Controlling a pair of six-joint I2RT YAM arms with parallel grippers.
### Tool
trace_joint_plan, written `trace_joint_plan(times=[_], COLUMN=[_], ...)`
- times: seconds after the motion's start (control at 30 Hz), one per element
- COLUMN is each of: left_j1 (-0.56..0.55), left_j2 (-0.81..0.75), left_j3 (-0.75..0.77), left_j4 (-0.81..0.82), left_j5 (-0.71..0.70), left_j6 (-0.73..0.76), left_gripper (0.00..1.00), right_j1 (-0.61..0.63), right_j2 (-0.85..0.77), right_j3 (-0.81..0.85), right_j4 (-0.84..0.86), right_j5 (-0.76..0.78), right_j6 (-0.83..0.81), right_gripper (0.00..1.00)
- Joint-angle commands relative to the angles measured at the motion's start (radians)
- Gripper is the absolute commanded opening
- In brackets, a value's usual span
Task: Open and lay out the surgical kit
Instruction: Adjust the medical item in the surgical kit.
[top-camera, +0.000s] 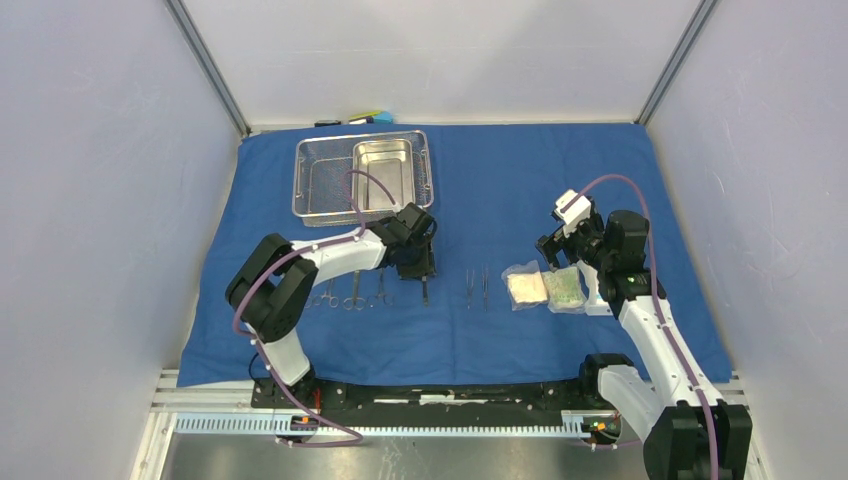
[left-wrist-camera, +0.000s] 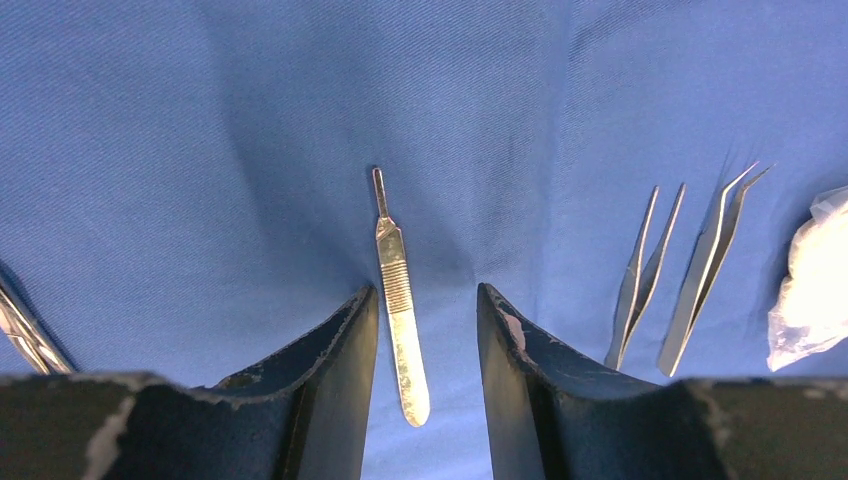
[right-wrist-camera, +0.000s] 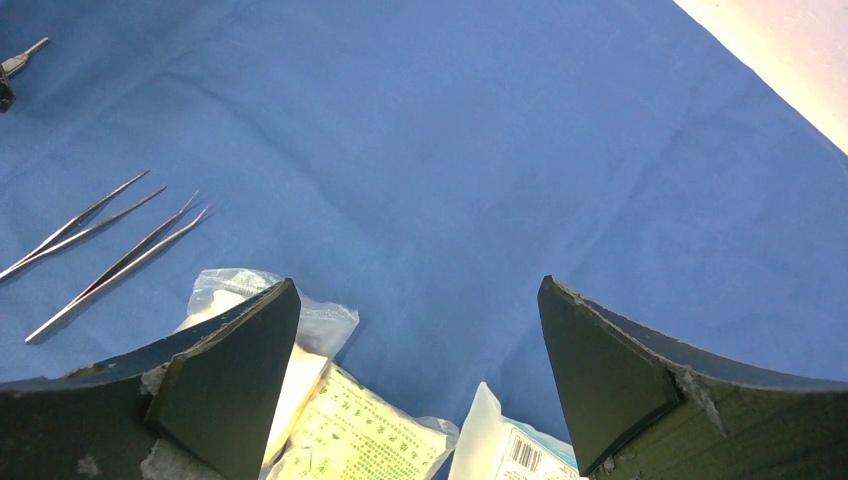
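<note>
The big blue cloth (top-camera: 500, 180) lies open and flat on the worktop, so I think the opening part is done. The wire tray (top-camera: 310, 192) sits at the far left side of the cloth with the small pan (top-camera: 383, 170) inside it; I can see nothing else in them from above.

The rest is set out in a row near me. The scissors-like tools (top-camera: 355, 297) are on the left; next comes a flat metal handle (left-wrist-camera: 398, 290); then the two tweezers (left-wrist-camera: 640, 270) side by side, not touching; then the three clear packets (right-wrist-camera: 355, 430), close together on the right.

My left tool (left-wrist-camera: 425, 300) is low over the flat handle. Its jaws are partly apart with the handle lying on the cloth between them, and I do not see them pinching it; it holds nothing.

My right tool (right-wrist-camera: 418, 285) hangs above the packets with its jaws very wide; it holds nothing too.

I think the job is almost done. What is left looks small: lift my left tool away from the handle, and maybe spread the packets a bit, since two of them seem to overlap.
</note>
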Motion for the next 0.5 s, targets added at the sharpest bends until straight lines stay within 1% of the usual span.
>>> trace_joint_plan(times=[0.0, 0.47], left_j1=[0.006, 0.005], left_j2=[0.022, 0.034], left_j3=[0.039, 0.071], left_j4=[-0.005, 0.007], left_j5=[-0.013, 0.034], left_j6=[0.003, 0.033], left_gripper=[0.49, 0.46], right_j1=[-0.008, -0.008], right_j2=[-0.013, -0.011], right_j3=[-0.009, -0.011], right_j4=[0.021, 0.023], right_j5=[0.001, 0.000], right_j6=[0.000, 0.000], right_gripper=[0.97, 0.97])
